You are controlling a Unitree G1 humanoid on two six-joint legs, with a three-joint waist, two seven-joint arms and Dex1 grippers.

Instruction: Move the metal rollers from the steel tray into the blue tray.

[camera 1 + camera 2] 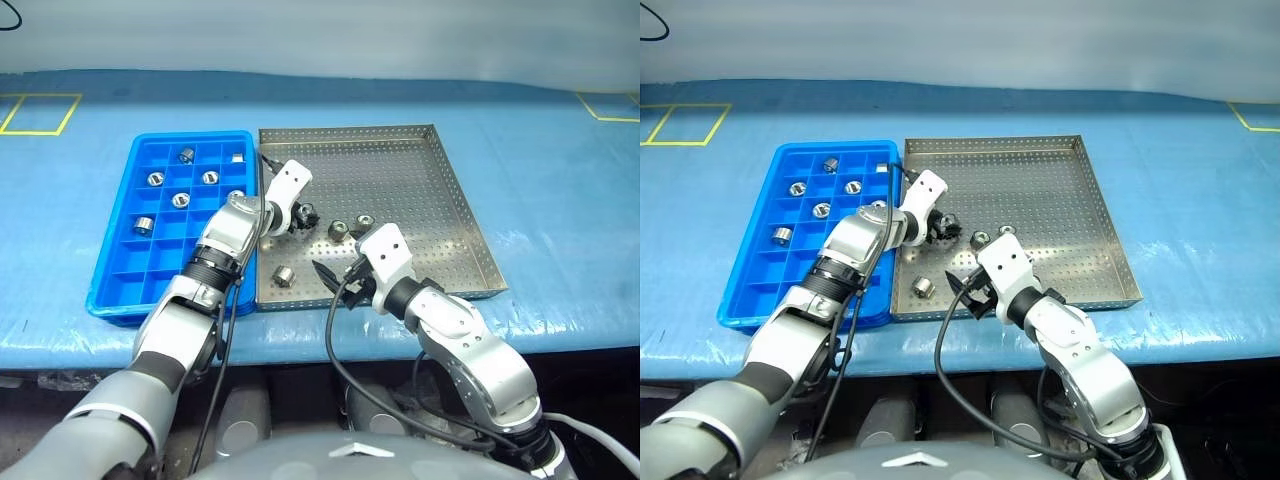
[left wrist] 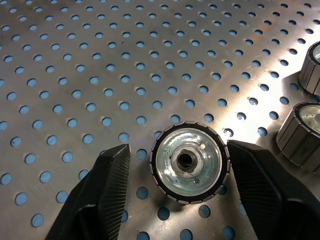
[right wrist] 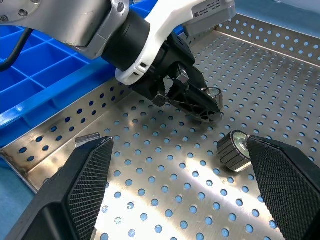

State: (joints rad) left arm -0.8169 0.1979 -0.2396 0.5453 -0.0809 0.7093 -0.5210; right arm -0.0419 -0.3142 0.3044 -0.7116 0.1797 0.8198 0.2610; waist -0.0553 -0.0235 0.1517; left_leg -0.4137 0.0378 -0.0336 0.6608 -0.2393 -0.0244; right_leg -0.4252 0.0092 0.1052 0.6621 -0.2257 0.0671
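The steel tray [image 1: 400,170] lies beside the blue tray [image 1: 108,262], which holds several metal rollers such as one [image 1: 143,224] in a left compartment. My left gripper [image 2: 179,150] is down on the steel tray's floor, open, its fingers [image 2: 107,190] straddling a roller [image 2: 187,162] that lies flat; one finger is close to its rim, the other a small gap away. Two more rollers [image 1: 339,229] [image 1: 366,222] lie just right of it, and another [image 1: 282,275] sits near the tray's front left. My right gripper [image 1: 335,282] hovers open over the tray's front edge, holding nothing.
Both trays rest on a blue-covered table [image 1: 560,200] with yellow tape marks [image 1: 40,113] at the far corners. The steel tray's raised rim [image 1: 470,215] bounds the right side. Black cables [image 1: 335,340] hang from both wrists.
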